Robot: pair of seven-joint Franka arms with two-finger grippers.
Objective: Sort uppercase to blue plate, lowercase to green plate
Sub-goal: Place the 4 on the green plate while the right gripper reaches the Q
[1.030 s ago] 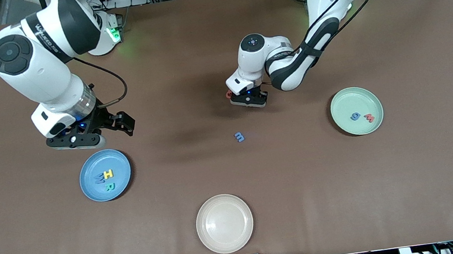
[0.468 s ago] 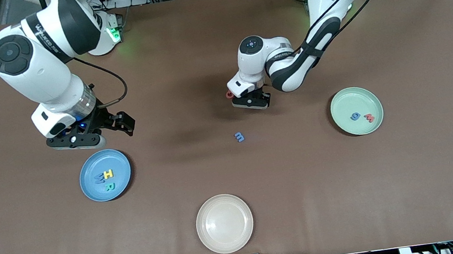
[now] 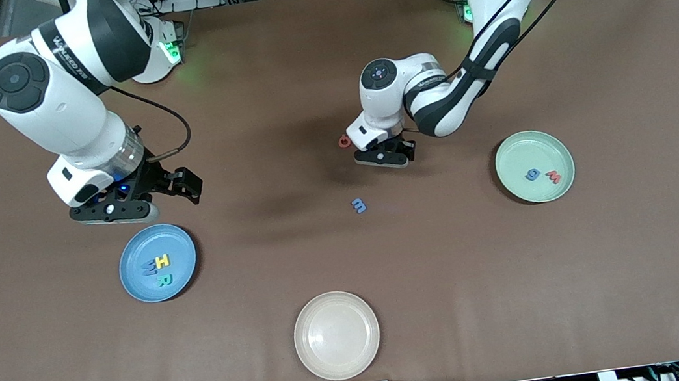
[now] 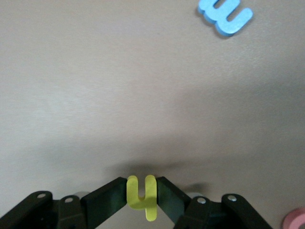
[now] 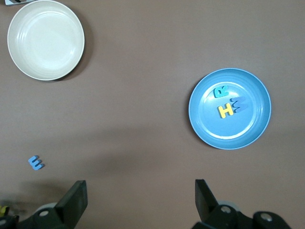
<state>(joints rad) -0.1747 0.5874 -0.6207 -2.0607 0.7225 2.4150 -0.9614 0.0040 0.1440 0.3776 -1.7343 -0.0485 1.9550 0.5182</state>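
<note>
Nearest the front camera, a cream plate [image 3: 337, 335] sits empty on the brown desk [image 3: 524, 297]. Farther back, toward the right arm's end, the blue plate [image 3: 138, 282] holds the yellow H [image 3: 162, 262], the teal-green R [image 3: 164, 280] and the blue M [image 3: 148, 267], bunched together. Toward the left arm's end, the green plate [image 3: 509, 158] holds the blue g [image 3: 532, 175] and the red w [image 3: 553, 176]. Between the two plates, the blue m [image 3: 358, 205] lies alone on the desk, a little nearer the camera than the left hand [image 3: 382, 157]. That hand is clenched on the yellow h [image 4: 142, 196], which stands pinched between its fingers [image 4: 106, 200] above bare desk. The red Q [image 3: 343, 141] lies just beside this hand, toward the right arm's end. The right hand [image 3: 137, 200] waits over the desk just beside the blue plate, its jaws spread wide with nothing in them.
</note>
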